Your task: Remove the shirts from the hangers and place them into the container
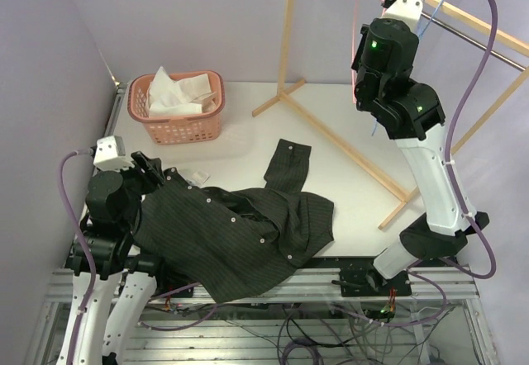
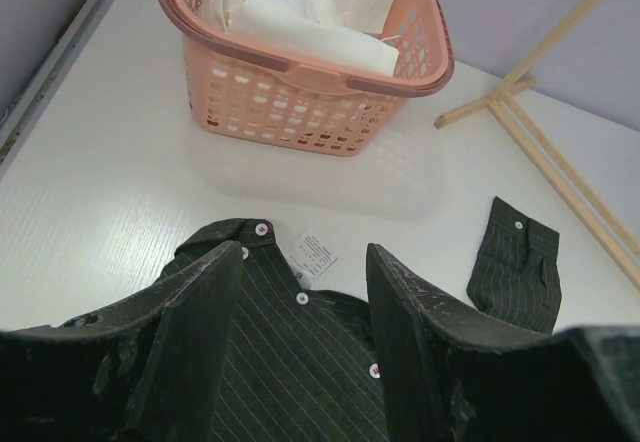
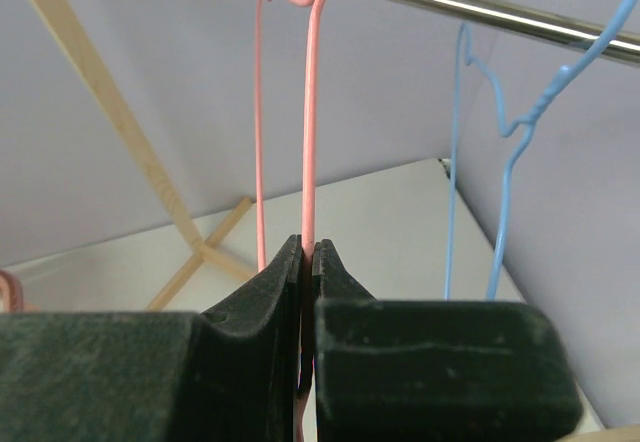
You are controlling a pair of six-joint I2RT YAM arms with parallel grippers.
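**Item 1.** Dark green-black pinstriped button-up shirt (image 1: 240, 225). Off its hanger, lying crumpled on the white table (image 1: 347, 109) at the near edge, btw. the two arm bases. Lower part hangs past the table's near edge. One sleeve w/ buttoned cuff (image 2: 515, 262) reaches toward the rack. Collar end points toward the basket. Small white label (image 2: 315, 254) shows at the neck.

**Item 2.** Plain white shirt (image 1: 178, 92). Bunched inside the salmon-orange plastic lattice basket (image 1: 178, 130), cloth rising above the rim. Basket stands far left on the table, apart from item 1.

**Item 3.** Pink wire hanger (image 3: 310, 112). Bare, top at the metal rod (image 3: 450, 2) of the wooden rack (image 1: 289, 35).

**Item 4.** Light blue wire hanger (image 3: 500, 212). Bare, on the same rod, just beside the pink one.

**Left gripper** (image 2: 305, 262). Over the collar and button strip of item 1, fingers spread, nothing pinched. Whether the fingers touch the cloth: cannot tell.

**Right gripper** (image 3: 308, 257). Raised up by the rod, fingers pressed together, pinching the pink hanger's wire.
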